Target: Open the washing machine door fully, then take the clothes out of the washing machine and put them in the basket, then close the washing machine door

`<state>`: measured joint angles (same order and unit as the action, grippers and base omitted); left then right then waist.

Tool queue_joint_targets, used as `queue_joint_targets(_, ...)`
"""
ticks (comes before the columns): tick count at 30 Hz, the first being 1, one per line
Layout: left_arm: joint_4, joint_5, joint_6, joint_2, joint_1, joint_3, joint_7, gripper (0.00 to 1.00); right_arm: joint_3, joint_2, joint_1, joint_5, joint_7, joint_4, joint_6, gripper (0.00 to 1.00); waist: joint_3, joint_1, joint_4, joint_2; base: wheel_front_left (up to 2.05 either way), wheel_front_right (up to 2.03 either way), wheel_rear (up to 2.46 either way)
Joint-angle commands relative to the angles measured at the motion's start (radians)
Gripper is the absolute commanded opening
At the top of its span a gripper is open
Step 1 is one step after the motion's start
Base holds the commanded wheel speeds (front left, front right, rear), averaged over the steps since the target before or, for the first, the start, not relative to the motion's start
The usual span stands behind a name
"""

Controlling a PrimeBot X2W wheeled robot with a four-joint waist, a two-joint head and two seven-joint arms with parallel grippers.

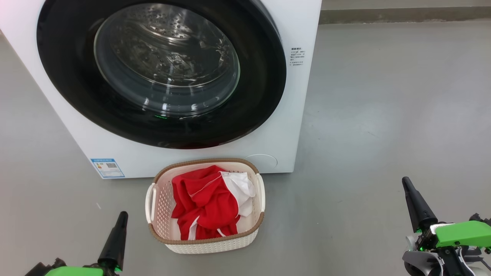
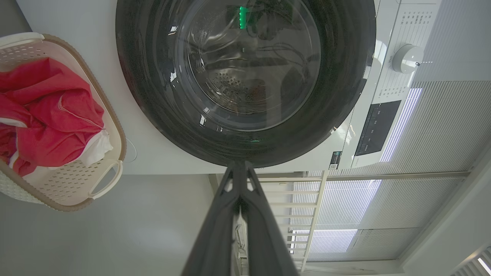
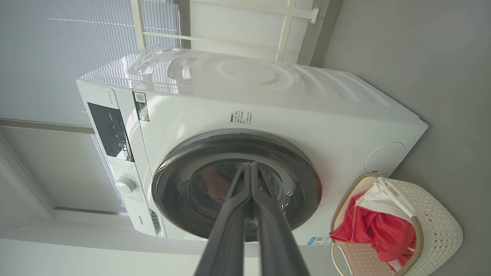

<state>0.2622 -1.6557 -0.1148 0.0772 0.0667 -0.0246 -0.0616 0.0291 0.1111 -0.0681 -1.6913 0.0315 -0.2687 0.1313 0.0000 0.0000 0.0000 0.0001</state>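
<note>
The white washing machine point(image 1: 215, 153) stands before me with its round black-ringed door point(image 1: 161, 73) shut flat against the front; through the glass I see the steel drum. On the floor just in front sits the cream basket point(image 1: 207, 239) holding the red and white clothes point(image 1: 209, 201). My left gripper point(image 1: 122, 216) is at the lower left, shut and holding nothing, to the left of the basket. My right gripper point(image 1: 406, 183) is at the lower right, shut and holding nothing, well clear of the basket. Both wrist views show the door point(image 2: 245, 145) point(image 3: 236, 145) and the clothes point(image 2: 50, 115) point(image 3: 374, 228).
Grey floor point(image 1: 383, 134) stretches to the right of the machine. A blue label sticker point(image 1: 107, 167) is on the machine's lower left front. The control panel with a dial point(image 3: 124, 184) is at the machine's top. White blinds point(image 3: 57, 57) lie behind it.
</note>
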Motion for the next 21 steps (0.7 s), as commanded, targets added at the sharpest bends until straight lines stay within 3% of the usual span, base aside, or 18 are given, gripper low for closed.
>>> queue_joint_targets(1,-0.020,0.000,-0.011,0.014,0.044,-0.035,-0.008,0.00,-0.012,0.011,-0.042,0.000,0.005,0.024,-0.001,0.00,0.000,0.0000,0.000,-0.0001,0.00,0.00,0.00)
queue_joint_targets(21,-0.020,0.003,-0.011,0.011,0.044,-0.038,-0.010,0.00,-0.008,0.008,-0.042,0.003,0.008,0.024,-0.001,0.00,0.000,0.0000,0.000,-0.0001,0.00,0.00,0.00)
